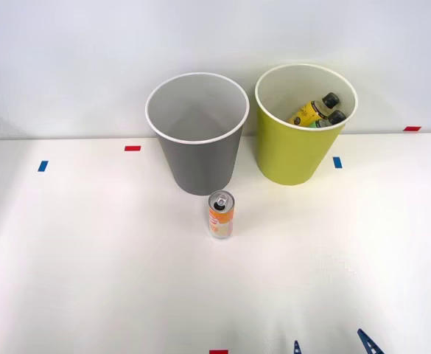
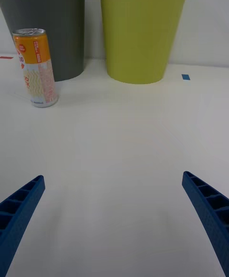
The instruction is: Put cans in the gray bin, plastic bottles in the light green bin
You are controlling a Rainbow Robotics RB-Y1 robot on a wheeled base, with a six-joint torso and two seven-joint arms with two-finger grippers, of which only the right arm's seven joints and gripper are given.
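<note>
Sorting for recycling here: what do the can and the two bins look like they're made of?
The can looks like metal: shiny silver top with a pull tab, printed glossy wrap. The gray bin and the light green bin look like smooth matte plastic, thin-walled with pale rims, though coated card can't be excluded.

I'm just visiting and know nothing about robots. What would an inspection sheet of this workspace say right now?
Surface: white table, with small red and blue tape marks.
Job's things: orange-and-white can stands upright on the table in front of the gray bin; two bottles lie inside the light green bin. Nothing visible inside the gray bin.
Clutter: nothing seen.
Grippers: right gripper open, holding nothing, low over the table and apart from the can.
Cables: nothing seen.
Surroundings: plain white wall behind the bins.
</note>
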